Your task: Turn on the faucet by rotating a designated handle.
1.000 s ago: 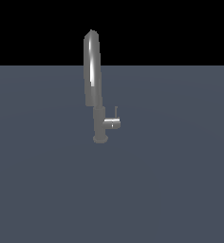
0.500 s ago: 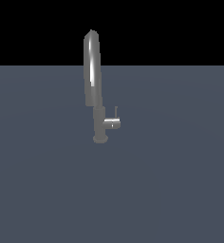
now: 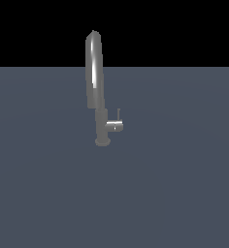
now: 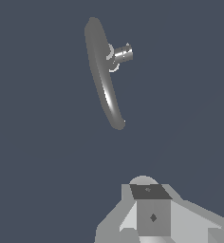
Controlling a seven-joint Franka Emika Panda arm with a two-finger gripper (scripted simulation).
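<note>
The tall faucet (image 3: 95, 87) stands alone in the upper middle of the tabletop (image 3: 184, 193), its small handle (image 3: 115, 125) poking out where an arm could reach it, but I cannot tell how wide the jaws are.

A flat slate-grey floor (image 3: 174, 193) meets a plain black backdrop (image 3: 184, 29).

Exterior view side-on, wrist view overhead, both showing the faucet (image 3: 97, 92)
</note>
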